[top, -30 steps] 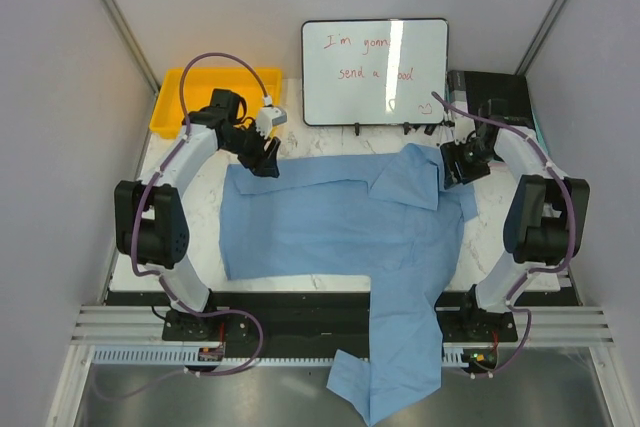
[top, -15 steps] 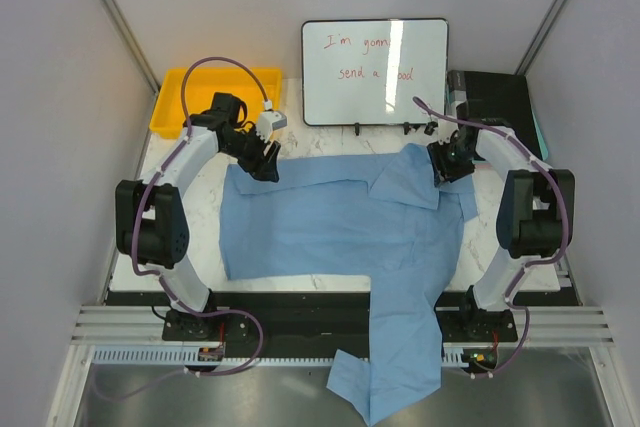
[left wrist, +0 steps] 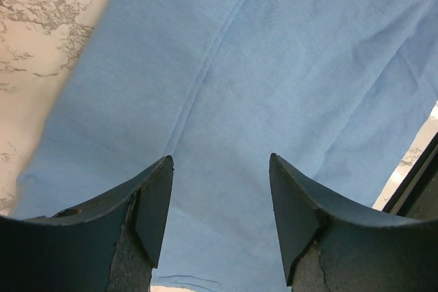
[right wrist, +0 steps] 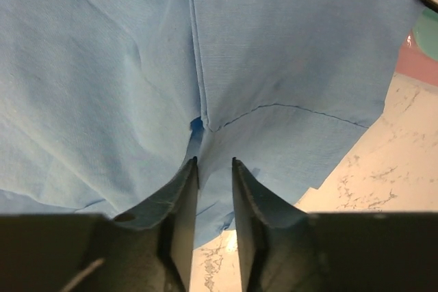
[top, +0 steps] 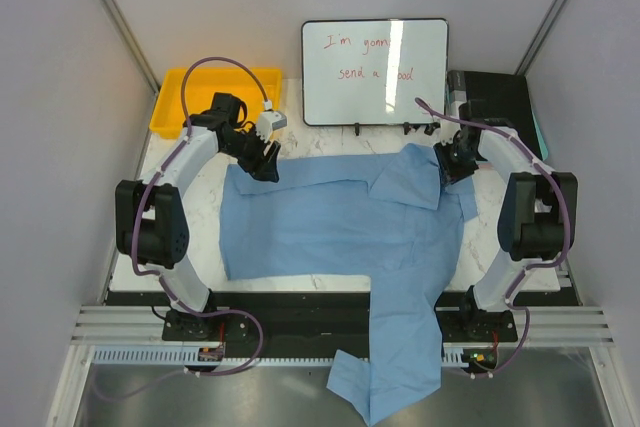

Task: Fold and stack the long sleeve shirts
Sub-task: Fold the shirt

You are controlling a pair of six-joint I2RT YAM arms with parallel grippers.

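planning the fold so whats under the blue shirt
Under the shirt only the white marbled table shows, bare around its edges. One sleeve hangs past the near edge over the black base rail. Anything beneath the cloth's middle is covered and cannot be seen.

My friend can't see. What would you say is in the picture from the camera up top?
A light blue shirt lies spread on a marble table between two robot arms, one sleeve hanging off the near edge. The left gripper and right gripper are at its far edge. A whiteboard and a yellow tray sit behind.
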